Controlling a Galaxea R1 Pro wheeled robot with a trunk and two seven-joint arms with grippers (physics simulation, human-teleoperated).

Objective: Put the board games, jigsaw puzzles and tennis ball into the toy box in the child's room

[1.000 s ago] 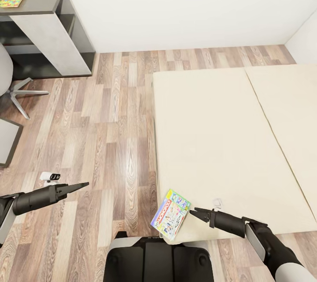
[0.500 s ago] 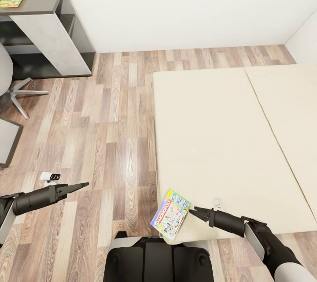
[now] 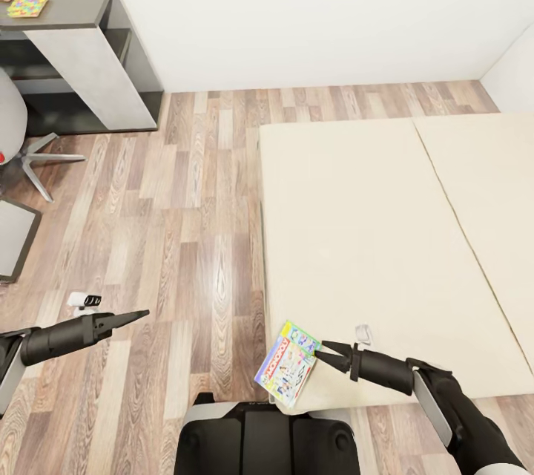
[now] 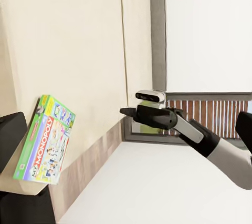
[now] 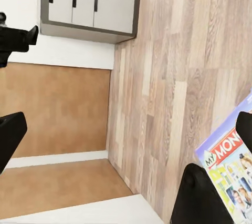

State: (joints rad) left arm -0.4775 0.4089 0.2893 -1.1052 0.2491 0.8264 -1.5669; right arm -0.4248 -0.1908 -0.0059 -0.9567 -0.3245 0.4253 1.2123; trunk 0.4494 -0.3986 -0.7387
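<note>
One board game (image 3: 287,362), a green and blue Monopoly box (image 4: 44,139), lies on the bed (image 3: 386,237) at its near left corner, overhanging the edge. My right gripper (image 3: 320,351) is open just to the right of the box, fingertips almost at its edge and nothing between them. In the right wrist view the box's corner (image 5: 231,169) sits close ahead. My left gripper (image 3: 142,313) hovers over the floor left of the bed; its fingers (image 4: 10,134) stand apart at the wrist view's edges, so it is open and empty. Two jigsaw puzzles (image 3: 28,4) lie on the table (image 3: 74,4), far left.
Wood-plank floor (image 3: 193,223) separates the bed from the table. A swivel chair (image 3: 15,126) stands at the left edge. A small white camera is mounted on my left wrist, and another on my right wrist. My base (image 3: 263,438) is against the bed corner.
The head view has shifted a little, so the table and bed sit slightly lower. My right gripper's fingers look a bit wider apart beside the board game. The left arm has stayed put.
</note>
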